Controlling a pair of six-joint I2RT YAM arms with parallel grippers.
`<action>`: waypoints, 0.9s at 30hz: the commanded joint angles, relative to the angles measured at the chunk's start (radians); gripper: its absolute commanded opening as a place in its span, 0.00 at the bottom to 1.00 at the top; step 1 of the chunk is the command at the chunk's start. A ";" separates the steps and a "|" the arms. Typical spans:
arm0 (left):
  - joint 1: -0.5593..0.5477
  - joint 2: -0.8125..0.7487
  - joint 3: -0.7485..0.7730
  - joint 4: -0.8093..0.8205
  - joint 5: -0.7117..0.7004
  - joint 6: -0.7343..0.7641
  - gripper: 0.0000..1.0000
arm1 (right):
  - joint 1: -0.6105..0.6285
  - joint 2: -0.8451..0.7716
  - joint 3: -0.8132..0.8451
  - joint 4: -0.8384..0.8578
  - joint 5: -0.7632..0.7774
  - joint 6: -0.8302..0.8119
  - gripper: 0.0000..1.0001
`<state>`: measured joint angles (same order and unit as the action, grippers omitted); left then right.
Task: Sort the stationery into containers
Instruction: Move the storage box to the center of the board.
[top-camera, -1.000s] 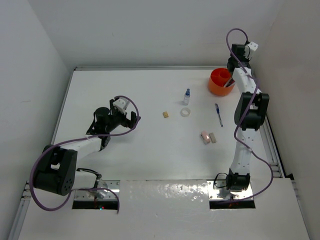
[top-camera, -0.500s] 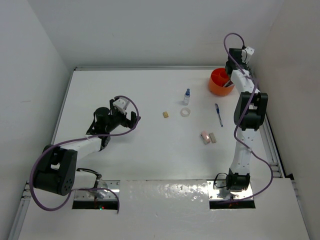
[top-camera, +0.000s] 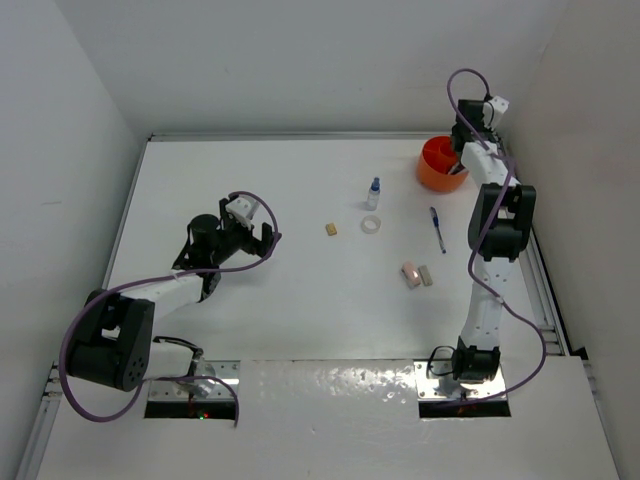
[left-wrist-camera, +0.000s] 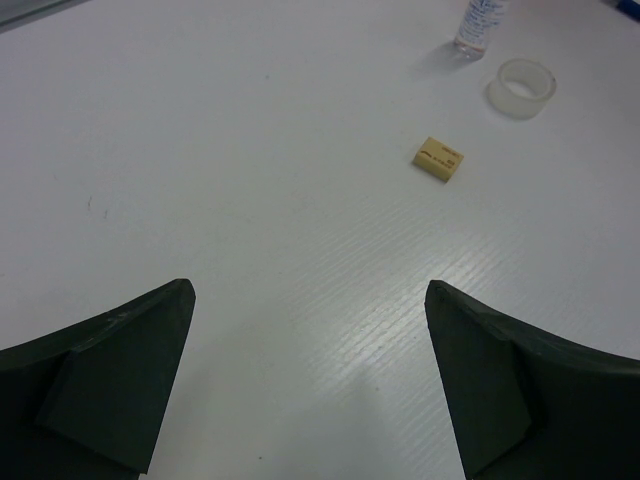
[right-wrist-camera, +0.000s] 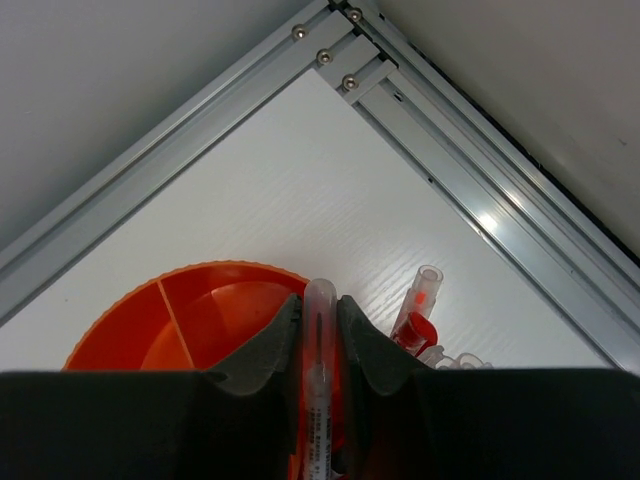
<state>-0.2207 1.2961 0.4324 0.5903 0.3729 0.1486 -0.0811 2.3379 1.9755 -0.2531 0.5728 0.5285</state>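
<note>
My right gripper (right-wrist-camera: 319, 300) is shut on a thin clear-barrelled pen (right-wrist-camera: 319, 345), held lengthwise between the fingers over the rim of the round orange tub (right-wrist-camera: 190, 320), which has divider walls inside. In the top view the tub (top-camera: 437, 165) sits at the far right with the right gripper (top-camera: 462, 140) above it. A red-capped pen (right-wrist-camera: 418, 305) shows just right of the fingers. My left gripper (left-wrist-camera: 308, 290) hangs open over bare table, well short of the tan eraser (left-wrist-camera: 439, 161), tape ring (left-wrist-camera: 524, 87) and small bottle (left-wrist-camera: 478, 25).
A blue pen (top-camera: 437, 230) lies on the table below the tub. A pink eraser (top-camera: 410, 274) and a pale one (top-camera: 426, 275) lie side by side mid-right. Aluminium frame rails (right-wrist-camera: 470, 190) meet in a corner right behind the tub.
The right wrist has shifted slightly left over the tub with the pen in its jaws. The left arm has not moved.
</note>
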 joint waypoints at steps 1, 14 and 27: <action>0.015 -0.004 0.029 0.031 0.004 -0.009 0.98 | 0.003 -0.041 -0.032 0.046 -0.004 0.011 0.18; 0.017 0.003 0.034 0.028 0.006 -0.006 0.98 | 0.024 -0.117 -0.138 0.184 -0.028 -0.085 0.00; 0.015 -0.009 0.022 0.037 0.011 -0.003 0.98 | 0.072 -0.302 -0.504 0.646 -0.019 -0.239 0.00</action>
<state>-0.2207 1.2961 0.4324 0.5854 0.3737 0.1490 -0.0162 2.1010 1.5002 0.2123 0.5568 0.3359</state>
